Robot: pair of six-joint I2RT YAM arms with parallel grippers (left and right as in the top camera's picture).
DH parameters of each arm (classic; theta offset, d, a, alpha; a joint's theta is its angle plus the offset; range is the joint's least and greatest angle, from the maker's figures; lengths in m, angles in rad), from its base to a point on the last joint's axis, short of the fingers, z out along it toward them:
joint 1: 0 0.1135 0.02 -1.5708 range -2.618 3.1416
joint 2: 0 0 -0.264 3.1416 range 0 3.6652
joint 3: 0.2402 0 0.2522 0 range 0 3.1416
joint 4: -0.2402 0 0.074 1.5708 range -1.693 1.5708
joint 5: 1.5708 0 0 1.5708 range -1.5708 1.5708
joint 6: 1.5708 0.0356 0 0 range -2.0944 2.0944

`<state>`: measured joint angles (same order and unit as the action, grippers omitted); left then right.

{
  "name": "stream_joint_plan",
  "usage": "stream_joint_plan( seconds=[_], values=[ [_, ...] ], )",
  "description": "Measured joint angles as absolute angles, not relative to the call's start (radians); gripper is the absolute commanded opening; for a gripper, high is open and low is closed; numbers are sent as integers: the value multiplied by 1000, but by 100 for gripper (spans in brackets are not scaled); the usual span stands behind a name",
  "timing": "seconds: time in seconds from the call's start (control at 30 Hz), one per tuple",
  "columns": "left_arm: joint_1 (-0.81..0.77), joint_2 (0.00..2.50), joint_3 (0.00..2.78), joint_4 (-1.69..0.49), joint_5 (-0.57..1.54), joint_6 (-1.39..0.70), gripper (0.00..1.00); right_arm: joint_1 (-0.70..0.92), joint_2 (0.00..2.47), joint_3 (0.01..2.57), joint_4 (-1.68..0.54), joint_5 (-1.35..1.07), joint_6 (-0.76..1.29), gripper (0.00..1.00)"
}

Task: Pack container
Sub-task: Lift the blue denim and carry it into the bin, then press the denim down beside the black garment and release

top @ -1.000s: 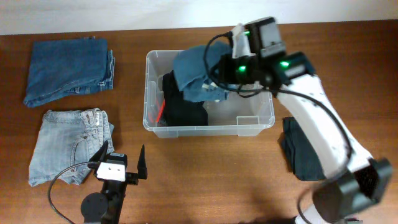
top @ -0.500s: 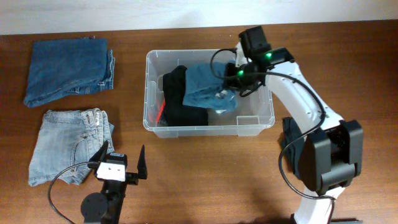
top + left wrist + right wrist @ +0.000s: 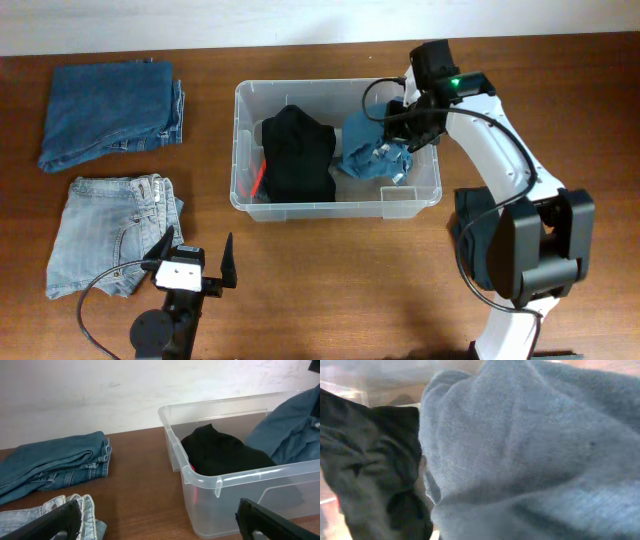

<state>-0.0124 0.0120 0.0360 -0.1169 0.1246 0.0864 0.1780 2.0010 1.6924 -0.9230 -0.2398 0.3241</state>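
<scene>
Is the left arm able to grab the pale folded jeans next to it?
Probably yes: the pale folded denim jeans lie just beside the open left tool, with nothing lying between them.

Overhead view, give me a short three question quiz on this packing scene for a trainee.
1. True or false: the left gripper is shut.
2. What is the right gripper closed on? A) a black garment B) the blue garment C) nothing
3. How many pairs of jeans lie on the table left of the container?

Key: 1 false, its jaws stand wide open. 2 B. 3 two: the dark jeans and the light jeans.
</scene>
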Motion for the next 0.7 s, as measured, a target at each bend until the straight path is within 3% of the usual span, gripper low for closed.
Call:
stream_joint_plan(
  seconds=[0.37, 0.53, 0.6, 0.63, 0.7],
  values=[
    [-12, 12, 36, -117, 125, 87, 99, 223, 2034, 1693, -877, -449, 284, 4],
    [-12, 12, 36, -117, 125, 86, 99, 236, 2034, 1695, -912, -358, 289, 8],
    [-12, 12, 36, -117, 125, 87, 99, 236, 2034, 1696, -936, -262, 290, 17],
    [-12, 12, 36, -117, 125, 86, 99, 236, 2034, 1696, -942, -193, 288, 60],
    [-12, 12, 36, -117, 125, 87, 99, 236, 2034, 1696, -943, -132, 294, 90]
  ],
)
